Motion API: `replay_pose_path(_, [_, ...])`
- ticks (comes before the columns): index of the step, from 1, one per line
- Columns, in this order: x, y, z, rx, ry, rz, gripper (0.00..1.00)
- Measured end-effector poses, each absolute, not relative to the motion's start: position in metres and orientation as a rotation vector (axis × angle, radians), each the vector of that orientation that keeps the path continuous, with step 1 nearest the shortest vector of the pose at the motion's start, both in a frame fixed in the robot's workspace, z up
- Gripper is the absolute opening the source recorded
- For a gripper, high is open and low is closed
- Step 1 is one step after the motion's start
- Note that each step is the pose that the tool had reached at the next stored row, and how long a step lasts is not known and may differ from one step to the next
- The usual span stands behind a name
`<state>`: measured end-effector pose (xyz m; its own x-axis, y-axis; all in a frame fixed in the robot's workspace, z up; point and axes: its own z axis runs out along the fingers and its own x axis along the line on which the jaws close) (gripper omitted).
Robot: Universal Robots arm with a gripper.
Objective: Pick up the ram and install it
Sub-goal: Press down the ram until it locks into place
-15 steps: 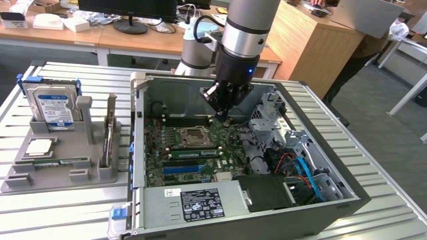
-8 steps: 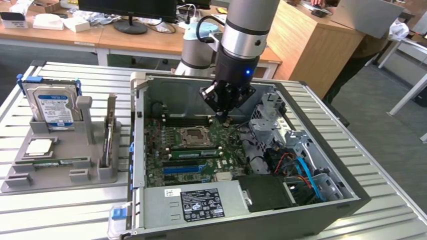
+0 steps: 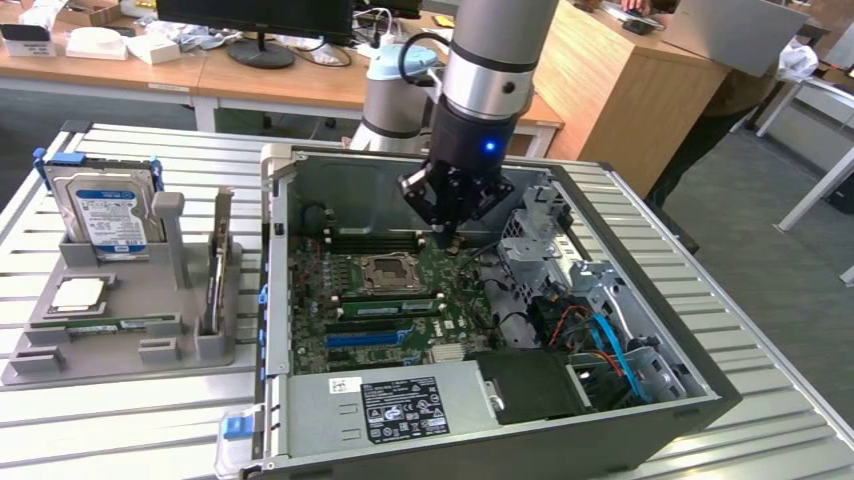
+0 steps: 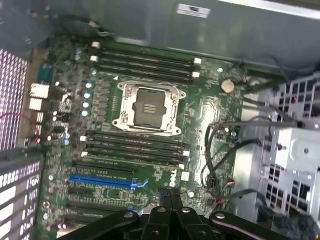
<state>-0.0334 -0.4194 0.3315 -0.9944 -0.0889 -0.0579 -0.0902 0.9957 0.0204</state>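
The ram (image 3: 103, 323) is a thin green stick with a pale label. It lies flat in the front slot of the grey holder (image 3: 80, 362) on the exterior view's left, outside the computer case. My gripper (image 3: 447, 233) hangs inside the open case (image 3: 641, 330), well to the right of the ram, above the motherboard (image 3: 350, 345) near the far memory slots (image 3: 374, 240). Its fingers are shut together with nothing between them. In the wrist view the shut fingertips (image 4: 170, 197) point down at the board, with the empty processor socket (image 4: 148, 107) and black memory slots (image 4: 135, 145) below.
The holder also carries a blue-labelled hard drive (image 3: 110, 212), a square silver processor chip (image 3: 78, 293) and an upright card (image 3: 216, 262). Cables (image 3: 603, 335) and a drive cage (image 3: 541, 215) crowd the case's right side. A person (image 3: 727, 95) stands at the back right.
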Motion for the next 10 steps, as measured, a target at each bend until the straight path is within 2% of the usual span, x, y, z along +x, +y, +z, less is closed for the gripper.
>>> replay_pose_path(10, [-0.0335, -0.4194, 0.3308, -0.05, 3.083, 0.033, 0.1])
